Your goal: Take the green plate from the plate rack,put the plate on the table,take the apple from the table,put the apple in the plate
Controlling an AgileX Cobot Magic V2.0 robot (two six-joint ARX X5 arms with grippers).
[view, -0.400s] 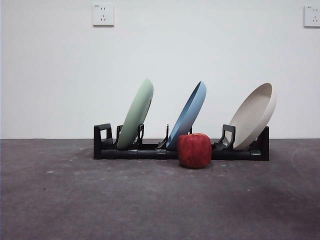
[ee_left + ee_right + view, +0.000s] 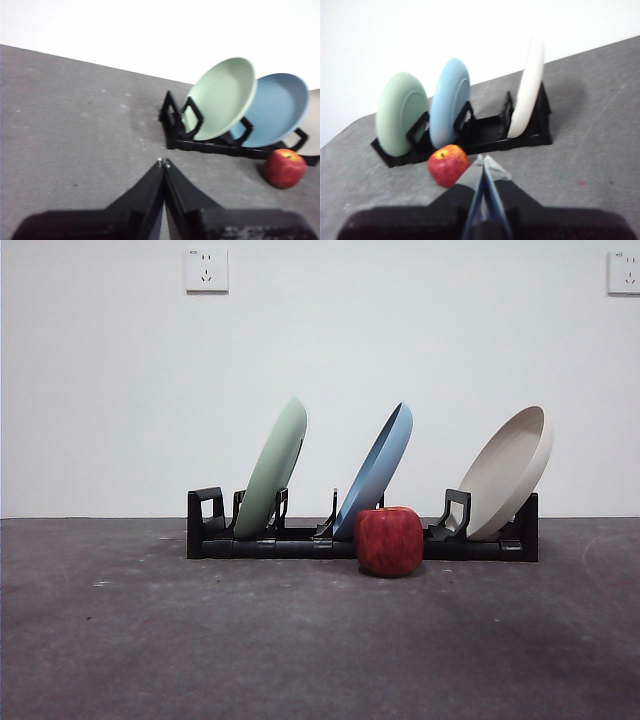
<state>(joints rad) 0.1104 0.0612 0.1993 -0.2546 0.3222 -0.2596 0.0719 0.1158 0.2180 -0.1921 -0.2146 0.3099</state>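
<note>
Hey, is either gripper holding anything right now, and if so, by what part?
Nothing is held. The left gripper and the right gripper are both shut on nothing, above the table. The green plate sits in the rack.

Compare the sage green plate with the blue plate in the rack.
The matte sage green round plate stands at one end of the black slotted rack; the glossy-looking blue round plate stands in the middle, directly behind the red apple. Green reaches slightly higher in the front view. Both lean the same way, untouched.
</note>
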